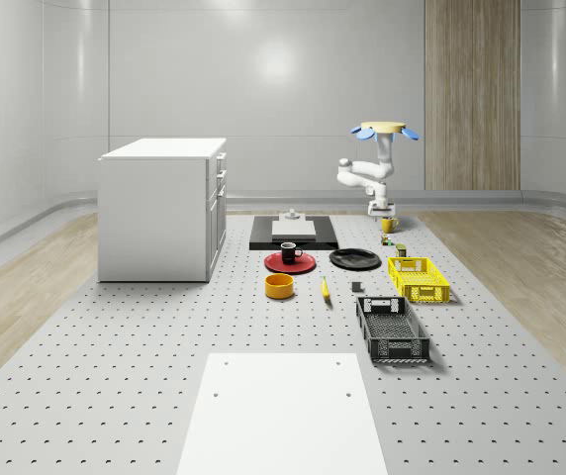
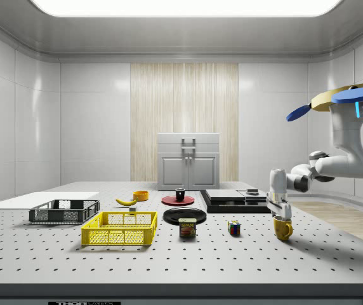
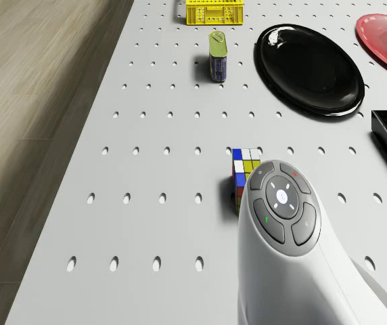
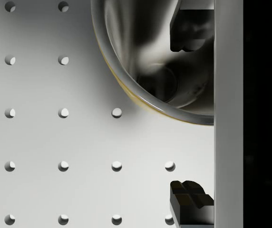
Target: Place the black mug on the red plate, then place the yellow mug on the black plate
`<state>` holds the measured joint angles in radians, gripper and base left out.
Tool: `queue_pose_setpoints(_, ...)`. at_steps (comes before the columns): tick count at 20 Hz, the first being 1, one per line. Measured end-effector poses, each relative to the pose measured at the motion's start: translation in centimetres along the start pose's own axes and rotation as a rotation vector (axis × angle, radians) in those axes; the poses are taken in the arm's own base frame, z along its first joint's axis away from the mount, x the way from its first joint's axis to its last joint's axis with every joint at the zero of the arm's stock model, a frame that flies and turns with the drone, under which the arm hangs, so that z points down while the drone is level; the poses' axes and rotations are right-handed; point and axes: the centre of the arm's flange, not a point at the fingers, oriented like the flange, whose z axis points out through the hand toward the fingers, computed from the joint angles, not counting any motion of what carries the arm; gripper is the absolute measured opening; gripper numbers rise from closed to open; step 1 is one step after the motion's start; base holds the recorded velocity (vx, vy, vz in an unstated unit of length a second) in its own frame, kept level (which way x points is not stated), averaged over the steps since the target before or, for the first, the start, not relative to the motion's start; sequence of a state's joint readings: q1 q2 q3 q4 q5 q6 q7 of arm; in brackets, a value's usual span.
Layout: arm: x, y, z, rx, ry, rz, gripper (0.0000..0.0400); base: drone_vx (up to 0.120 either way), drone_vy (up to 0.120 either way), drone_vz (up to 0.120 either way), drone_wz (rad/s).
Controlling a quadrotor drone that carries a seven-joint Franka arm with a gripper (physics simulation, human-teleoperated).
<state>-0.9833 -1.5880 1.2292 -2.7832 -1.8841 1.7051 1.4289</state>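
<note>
Open gripper (image 4: 190,114) astride yellow mug (image 4: 150,61) rim

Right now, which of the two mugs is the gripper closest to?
The yellow mug, standing on the table just below the gripper at the side view's right. The black mug already sits on the red plate, far off.

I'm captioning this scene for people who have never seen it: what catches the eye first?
The drone hovers beyond the table's far corner, its arm bent down so the end effector sits just above the yellow mug. Mid-table, the black mug already stands on the red plate.
</note>
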Motion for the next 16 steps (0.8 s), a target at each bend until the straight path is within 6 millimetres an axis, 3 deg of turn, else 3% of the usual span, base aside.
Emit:
queue_pose_setpoints(15,0.29,-0.29,-0.40,0.000,0.000,0.000,0.0400,0.000,0.000,0.000,0.000)
queue_pose_setpoints(16,0.29,-0.30,-0.48,0.000,0.000,0.000,0.0336,0.000,0.000,0.000,0.000)
